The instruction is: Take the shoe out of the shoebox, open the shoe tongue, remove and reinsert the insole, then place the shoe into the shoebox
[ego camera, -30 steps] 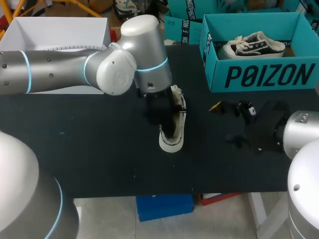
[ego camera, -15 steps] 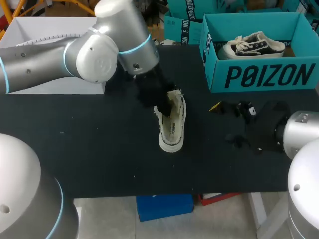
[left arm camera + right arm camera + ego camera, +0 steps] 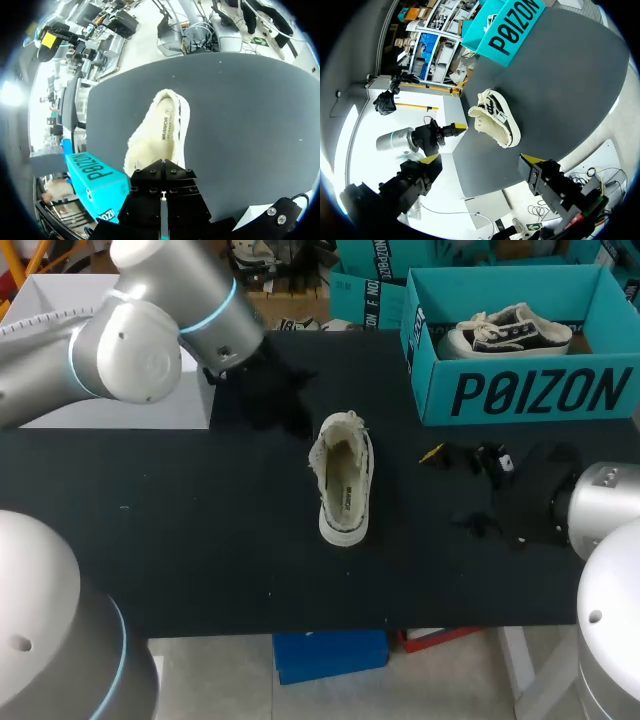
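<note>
Nearest you first: the shoe (image 3: 343, 480) is out on the black desk (image 3: 180, 560), well apart from the shoebox. It lies opening up, rounded heel toward your side and toe end away from you. It is pale cream and its mouth gapes wide, with fuzzy lining showing all round the rim. The insole (image 3: 345, 492) lies flat inside, with a strip of print on it. Both claws are apart from the shoe.

To the right of the shoe, at about the same depth, is your right claw (image 3: 455, 490), near the shoe but not touching it. It is spread wide. In its own wrist view the 2 yellow tips stand far apart with nothing between them, and the shoe lies ahead of them on the desk.

Beyond the shoe and off to its left, your left claw (image 3: 290, 415) hangs over the desk, apart from the toe end. It is pressed together. From above it is black on black, and its own wrist view shows the claw shut, with the shoe lying just ahead.

Farthest out, beyond the shoe and to its right, the teal shoebox (image 3: 520, 390) stands open at the desk's far side. Inside it lies 1 black-and-white sneaker (image 3: 510, 330) with white laces.
</note>
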Robot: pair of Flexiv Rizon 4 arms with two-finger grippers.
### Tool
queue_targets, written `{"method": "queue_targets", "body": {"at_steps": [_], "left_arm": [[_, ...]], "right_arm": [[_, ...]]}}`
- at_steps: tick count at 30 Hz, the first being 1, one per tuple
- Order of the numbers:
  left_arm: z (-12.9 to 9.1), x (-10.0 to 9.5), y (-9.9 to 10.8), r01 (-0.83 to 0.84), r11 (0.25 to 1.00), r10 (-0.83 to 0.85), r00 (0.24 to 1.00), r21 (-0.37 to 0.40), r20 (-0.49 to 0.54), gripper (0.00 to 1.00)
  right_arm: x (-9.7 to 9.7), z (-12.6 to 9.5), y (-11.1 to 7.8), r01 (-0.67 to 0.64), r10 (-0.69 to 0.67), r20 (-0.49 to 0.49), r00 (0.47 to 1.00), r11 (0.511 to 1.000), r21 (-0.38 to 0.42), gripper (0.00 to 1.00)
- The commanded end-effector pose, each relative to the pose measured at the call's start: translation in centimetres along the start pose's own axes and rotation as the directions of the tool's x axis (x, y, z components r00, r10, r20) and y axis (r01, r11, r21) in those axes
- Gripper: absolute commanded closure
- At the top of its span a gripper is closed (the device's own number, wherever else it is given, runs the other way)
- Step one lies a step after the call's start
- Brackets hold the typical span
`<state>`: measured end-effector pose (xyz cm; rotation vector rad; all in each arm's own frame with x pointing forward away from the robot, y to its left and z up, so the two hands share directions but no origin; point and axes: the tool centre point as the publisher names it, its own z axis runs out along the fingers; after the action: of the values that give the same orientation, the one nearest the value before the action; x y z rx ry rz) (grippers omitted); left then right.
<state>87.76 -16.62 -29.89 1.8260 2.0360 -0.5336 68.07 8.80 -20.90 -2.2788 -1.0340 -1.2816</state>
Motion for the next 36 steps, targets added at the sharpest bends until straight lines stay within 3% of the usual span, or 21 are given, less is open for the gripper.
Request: {"method": "queue_targets", "body": {"at_steps": [1,17,27,36], "left_arm": [[0.9,0.5,1.2,0.049,0.999,-0.049,0.996,-0.002,0.075,1.0],[3.2,-1.7,6.4,0.235,0.97,-0.243,0.937,0.062,0.252,1.0],[6.1,-4.0,7.1,0.232,0.966,-0.255,0.925,0.112,0.281,1.0],[6.0,-3.4,5.4,0.224,0.963,-0.26,0.918,0.15,0.299,1.0]], "right_arm": [[-0.8,-0.5,0.0,-0.038,0.042,-0.028,0.999,0.991,0.131,0.0],[-0.8,-0.5,0.0,-0.038,0.042,-0.028,0.999,0.991,0.131,0.0],[-0.8,-0.5,0.0,-0.038,0.042,-0.028,0.999,0.991,0.131,0.0],[-0.8,-0.5,0.0,-0.038,0.042,-0.028,0.999,0.991,0.131,0.0]]}}
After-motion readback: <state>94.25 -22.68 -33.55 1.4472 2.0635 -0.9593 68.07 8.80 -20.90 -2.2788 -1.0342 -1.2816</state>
